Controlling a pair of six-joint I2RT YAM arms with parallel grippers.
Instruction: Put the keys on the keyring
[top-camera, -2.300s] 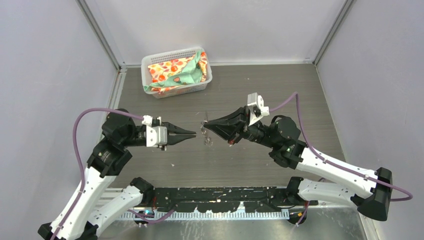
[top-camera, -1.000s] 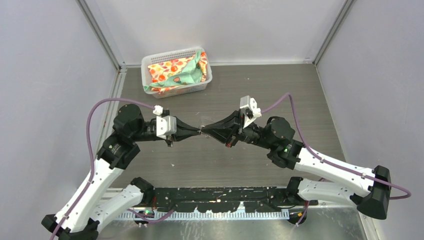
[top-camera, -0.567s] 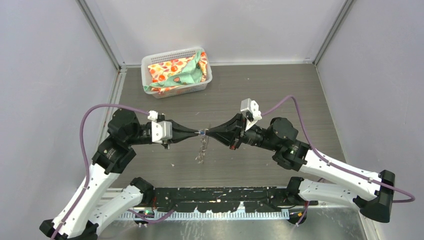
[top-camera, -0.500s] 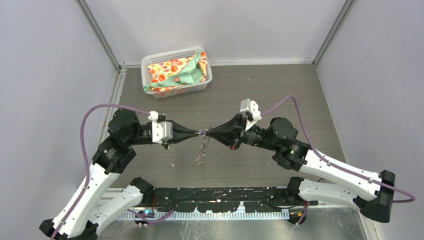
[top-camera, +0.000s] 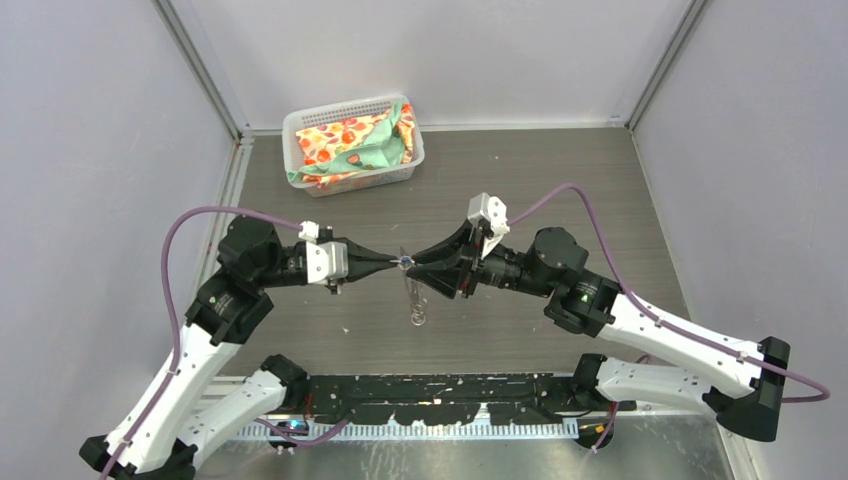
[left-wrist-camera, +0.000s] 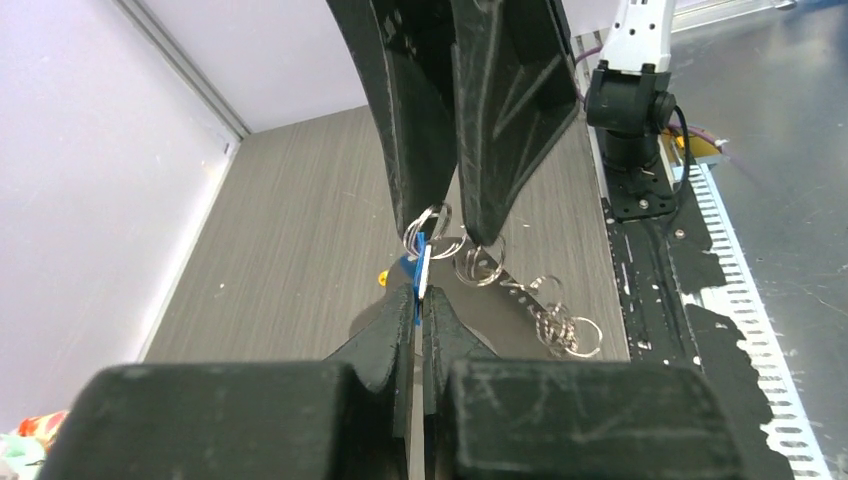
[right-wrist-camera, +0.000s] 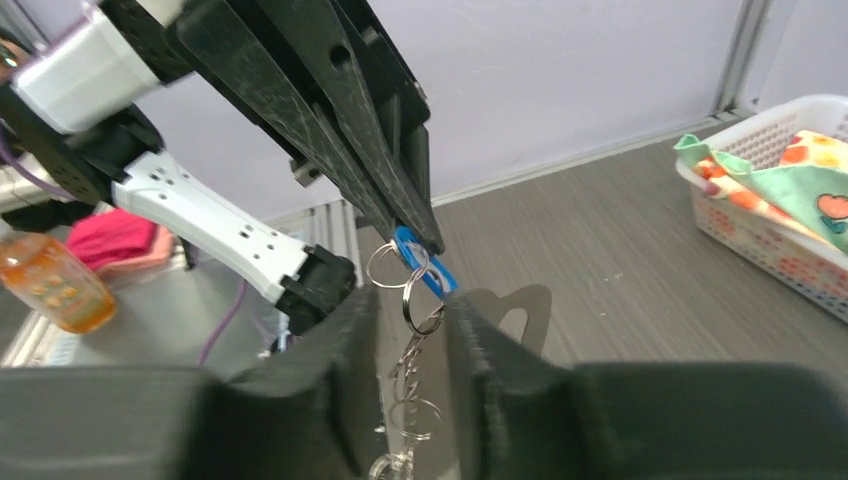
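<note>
Since half a second ago the right gripper has parted its jaws and edged toward the surface's left edge, and the dangling keyring has swung slightly rightward. The blue key sits above the middle of the surface, pinched edge-on in the closed left gripper. Its long axis runs left to right, with the head toward the right gripper. From it the keyring, a chain of silvery split rings, hangs downward. Its top rings lie in the gap between the right gripper's parted fingers. A white basket holding patterned cloth stands at the far left corner, well apart.
</note>
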